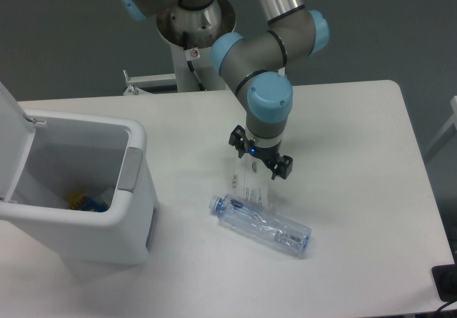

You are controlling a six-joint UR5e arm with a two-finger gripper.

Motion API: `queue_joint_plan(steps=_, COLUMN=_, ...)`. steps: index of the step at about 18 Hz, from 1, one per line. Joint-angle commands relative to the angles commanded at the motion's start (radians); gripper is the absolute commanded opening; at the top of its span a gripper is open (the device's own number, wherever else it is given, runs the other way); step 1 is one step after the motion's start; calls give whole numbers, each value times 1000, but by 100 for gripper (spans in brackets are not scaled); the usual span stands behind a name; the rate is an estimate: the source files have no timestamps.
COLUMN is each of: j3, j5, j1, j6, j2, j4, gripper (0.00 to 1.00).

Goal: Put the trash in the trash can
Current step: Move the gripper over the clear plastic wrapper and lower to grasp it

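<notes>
The gripper [260, 159] hangs with its two black fingers [283, 167] spread apart and nothing between them, right above the upper end of the packet [251, 183]; whether the tips touch the plastic cannot be told from this view. A small blue light shows on the gripper body. The packet lies flat on the table [357, 161], see-through with a white printed label, its lower edge just beside the bottle [260, 225]. The bottle lies on its side, clear and bluish, its blue cap pointing left toward the bin [78, 189] and its base to the right. Above the gripper the arm [265, 61] rises through a grey wrist with light blue caps to a silver tube running out of the top of the view; the arm's base stands at the table's far edge. The bin sits well apart at the left end of the table, white and boxy, a grey panel on its right side, its lid [13, 136] tipped open to the left. Inside it, at the bottom, something small in blue and yellow shows.
</notes>
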Motion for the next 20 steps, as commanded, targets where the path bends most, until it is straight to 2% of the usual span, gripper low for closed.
queue_joint_plan(steps=2, j3=0, j5=0, j1=-2, j6=-3, j2=-21, j4=6, gripper=98)
queue_joint_plan(steps=3, j3=3, j5=0, j1=-2, j6=-6, j2=-26, j4=8, gripper=88)
queue_joint_plan(steps=5, j3=0, j5=0, j1=-2, j6=-9, j2=-32, j4=6, gripper=45)
queue_joint_plan(steps=6, j3=0, j5=0, j1=-2, j6=-8, j2=-32, j4=5, gripper=27)
queue_joint_plan(steps=7, j3=3, j5=-2, j1=-2, j6=-8, j2=-32, j4=5, gripper=10)
queue_joint_plan(steps=8, j3=5, j5=-5, j1=-2, j6=-11, j2=-31, j4=2, gripper=0)
queue_joint_plan(steps=12, j3=35, j5=-15, j1=-3, j6=-83, j2=-28, j4=-2, gripper=0)
queue_joint_plan(steps=20, j3=51, j5=-81, j1=28, j6=-81, j2=-14, j4=-9, gripper=0)
